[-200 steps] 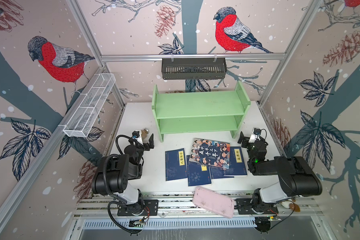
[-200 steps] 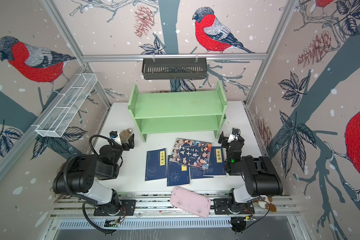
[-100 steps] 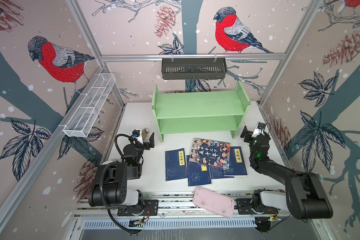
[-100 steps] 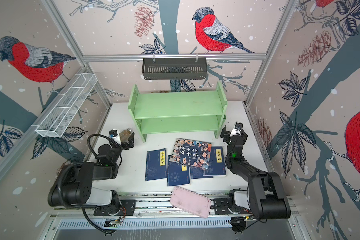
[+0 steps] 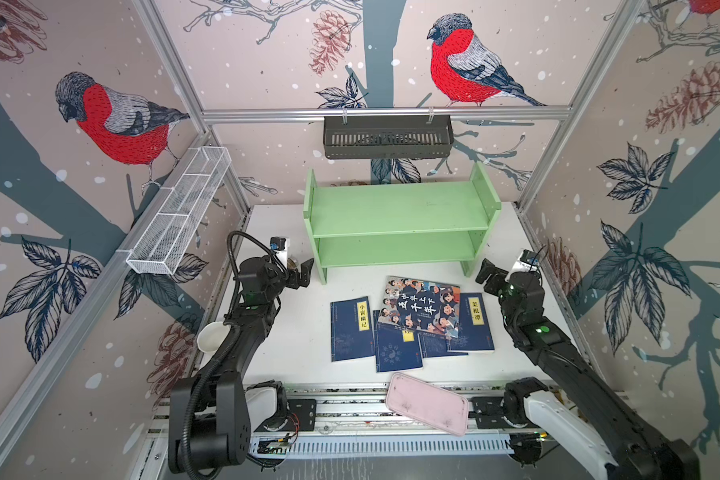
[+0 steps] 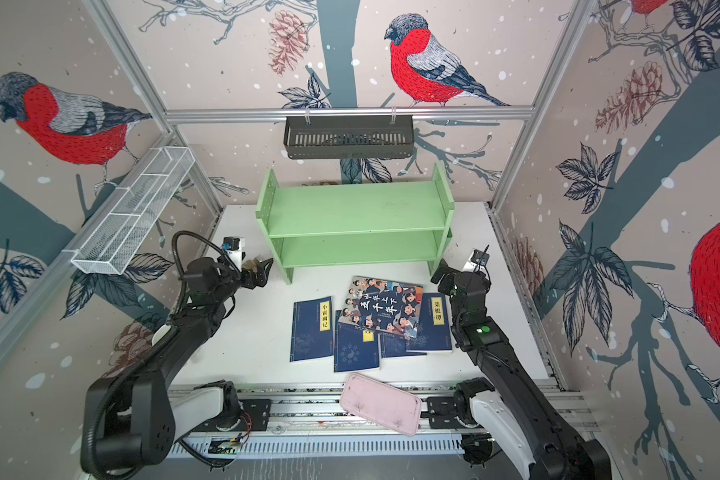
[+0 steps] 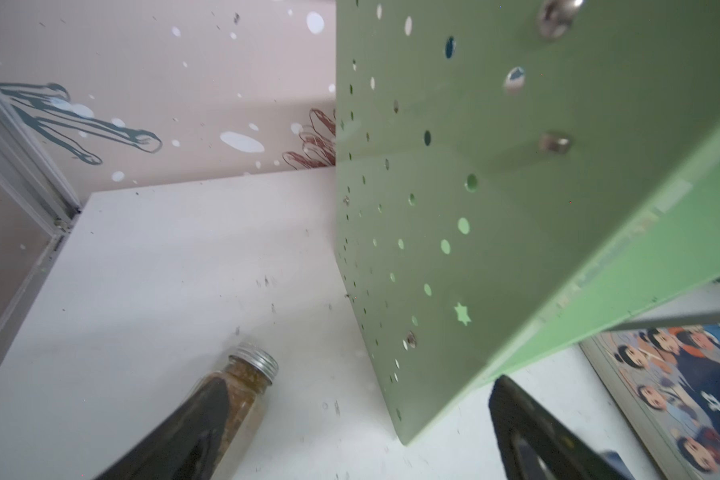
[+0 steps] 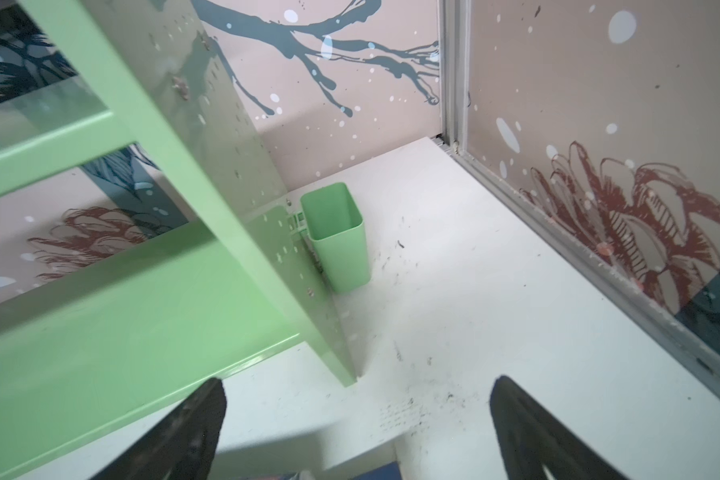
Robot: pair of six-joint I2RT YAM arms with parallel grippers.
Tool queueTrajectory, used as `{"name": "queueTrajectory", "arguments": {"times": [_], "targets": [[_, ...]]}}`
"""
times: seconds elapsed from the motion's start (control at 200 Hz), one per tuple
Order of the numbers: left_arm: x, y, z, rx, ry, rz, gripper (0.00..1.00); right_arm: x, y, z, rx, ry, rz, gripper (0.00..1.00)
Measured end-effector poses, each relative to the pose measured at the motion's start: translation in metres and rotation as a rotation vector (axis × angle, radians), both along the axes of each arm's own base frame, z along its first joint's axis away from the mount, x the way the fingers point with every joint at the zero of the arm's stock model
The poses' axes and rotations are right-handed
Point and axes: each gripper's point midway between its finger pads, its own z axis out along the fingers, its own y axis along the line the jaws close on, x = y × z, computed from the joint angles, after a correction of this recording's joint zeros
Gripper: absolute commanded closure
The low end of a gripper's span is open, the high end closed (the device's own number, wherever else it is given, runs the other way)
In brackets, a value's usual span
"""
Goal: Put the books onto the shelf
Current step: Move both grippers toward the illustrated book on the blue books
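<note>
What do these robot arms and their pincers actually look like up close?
The left arm and right arm are matte black jointed tubes, each with a white shell near its base and small green lights. A ribbed black cable loops along the left arm. The left gripper and right gripper each have two flat, tapered black fingers, with a small white camera block behind.

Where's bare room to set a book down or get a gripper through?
Both tiers of the shelf are bare. Open table lies between the left arm and the leftmost navy book. Crowded: the overlapping books under the cartoon book, the pink tray at the front edge, the jar by the shelf's left panel, the green cup on its right panel.
</note>
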Motion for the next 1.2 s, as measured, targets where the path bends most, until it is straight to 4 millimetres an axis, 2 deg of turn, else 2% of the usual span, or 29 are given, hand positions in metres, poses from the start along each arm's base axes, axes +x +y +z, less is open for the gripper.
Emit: {"name": "queueTrajectory", "arguments": {"times": [0.1, 0.275, 0.365, 0.525, 0.75, 0.94, 1.08, 1.2], "targets": [[-0.009, -0.009, 0.007, 0.007, 0.073, -0.064, 0.03, -0.012, 0.023, 0.000, 0.059, 0.029, 0.106, 0.00], [-0.039, -0.029, 0.011, -0.022, 0.186, -0.189, 0.03, -0.035, 0.058, -0.009, 0.144, 0.105, 0.258, 0.00], [-0.056, -0.039, 0.014, -0.053, 0.218, -0.254, 0.03, -0.044, 0.074, -0.026, 0.183, 0.165, 0.330, 0.00], [-0.078, -0.063, 0.023, -0.097, 0.242, -0.368, 0.03, -0.065, 0.097, -0.070, 0.262, 0.307, 0.413, 0.00], [-0.111, -0.109, 0.021, -0.081, 0.274, -0.553, 0.03, -0.075, 0.102, -0.089, 0.302, 0.366, 0.421, 0.00], [-0.147, -0.153, 0.009, -0.044, 0.308, -0.713, 0.04, -0.079, 0.099, -0.106, 0.321, 0.408, 0.392, 0.00], [-0.161, -0.179, 0.009, -0.037, 0.312, -0.776, 0.05, -0.080, 0.096, -0.115, 0.340, 0.423, 0.366, 0.00], [-0.165, -0.198, 0.007, -0.051, 0.341, -0.789, 0.07, -0.080, 0.090, -0.122, 0.359, 0.432, 0.334, 0.00]]}}
